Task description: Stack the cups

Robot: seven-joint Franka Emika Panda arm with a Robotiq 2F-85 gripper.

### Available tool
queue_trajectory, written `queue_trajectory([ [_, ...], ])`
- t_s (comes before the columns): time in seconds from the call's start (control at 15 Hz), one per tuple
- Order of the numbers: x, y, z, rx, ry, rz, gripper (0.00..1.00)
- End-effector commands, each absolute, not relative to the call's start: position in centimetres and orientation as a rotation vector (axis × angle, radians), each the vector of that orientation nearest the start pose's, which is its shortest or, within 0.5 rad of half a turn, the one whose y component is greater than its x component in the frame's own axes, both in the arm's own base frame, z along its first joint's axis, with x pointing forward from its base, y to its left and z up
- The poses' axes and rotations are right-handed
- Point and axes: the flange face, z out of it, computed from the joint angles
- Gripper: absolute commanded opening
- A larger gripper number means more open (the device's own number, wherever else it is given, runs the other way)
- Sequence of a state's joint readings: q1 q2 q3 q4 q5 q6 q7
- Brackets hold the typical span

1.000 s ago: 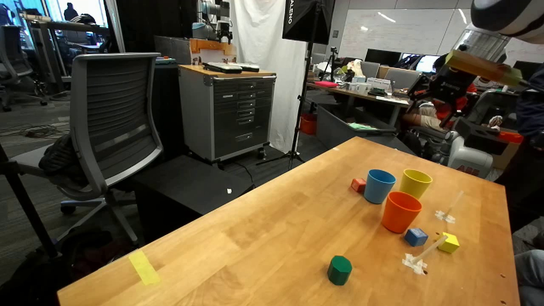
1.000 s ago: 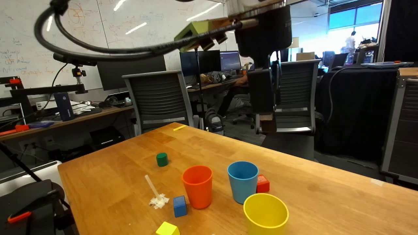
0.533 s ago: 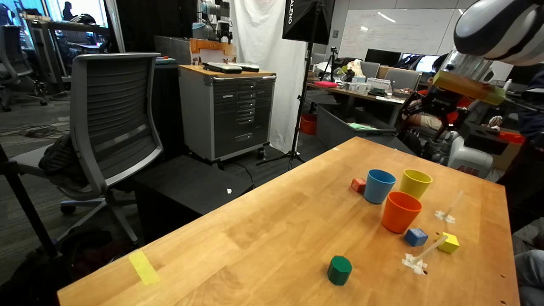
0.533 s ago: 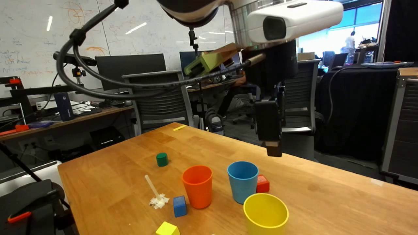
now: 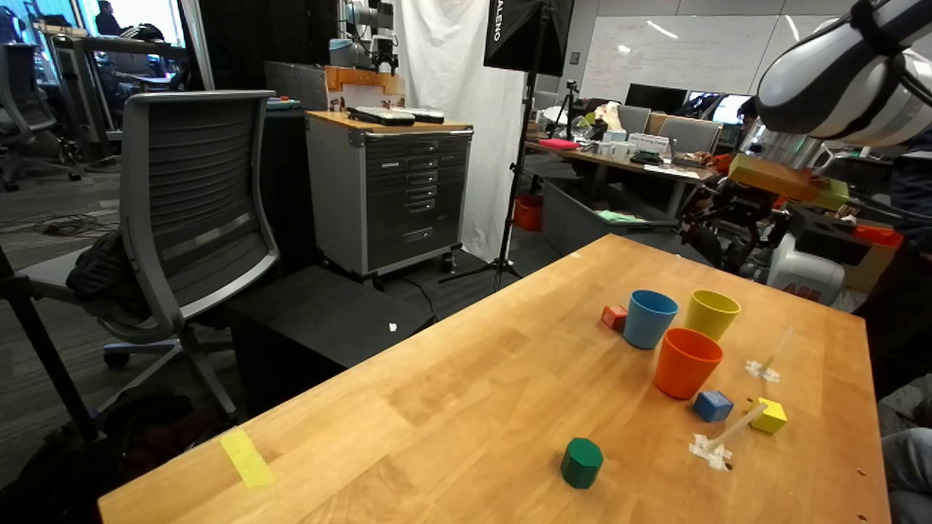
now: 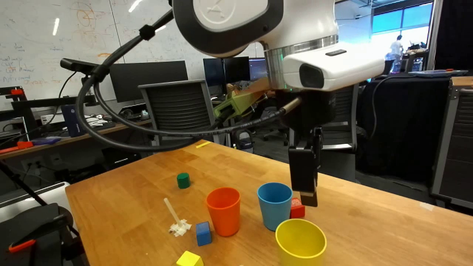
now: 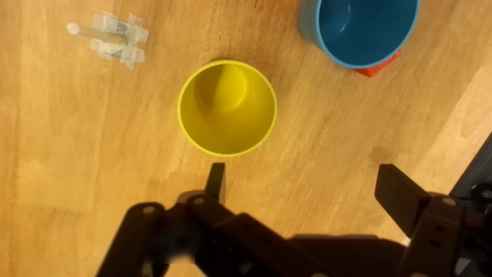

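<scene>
Three cups stand upright and apart on the wooden table. The blue cup (image 5: 650, 322) also shows in the wrist view (image 7: 365, 30). The yellow cup (image 6: 301, 244) has its open mouth toward the camera in the wrist view (image 7: 227, 111). The orange cup (image 5: 686, 365), also in an exterior view (image 6: 224, 212), is out of the wrist view. My gripper (image 7: 301, 171) is open and empty above the table. In the wrist view its left fingertip lies just below the yellow cup's rim, and the jaws are offset to the right of that cup. The gripper also shows in an exterior view (image 6: 308, 197).
A red block (image 6: 297, 208) touches or nearly touches the blue cup. A blue cube (image 5: 713, 406) and a yellow cube (image 5: 769, 415) lie near the orange cup. A green block (image 5: 582, 463) stands farther off. Sticks are taped upright to the table (image 5: 779, 349) (image 5: 737, 428).
The arm and open gripper have come down toward the table, near the yellow and blue cups. The cups and blocks have not moved.
</scene>
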State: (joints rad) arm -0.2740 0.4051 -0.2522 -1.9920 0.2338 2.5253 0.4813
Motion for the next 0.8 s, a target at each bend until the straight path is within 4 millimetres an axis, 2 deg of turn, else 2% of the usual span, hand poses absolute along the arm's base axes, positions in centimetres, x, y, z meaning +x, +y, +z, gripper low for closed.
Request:
queue_trajectory([
  [0.0, 54.8, -31.2, 26.7, -2.624, 1.695, -0.259, 1.00],
  [0.33, 54.9, -31.1, 24.3, -2.656, 1.688, -0.209, 1.00],
  [0.73, 55.5, -30.5, 22.7, -2.684, 1.673, -0.175, 1.00],
])
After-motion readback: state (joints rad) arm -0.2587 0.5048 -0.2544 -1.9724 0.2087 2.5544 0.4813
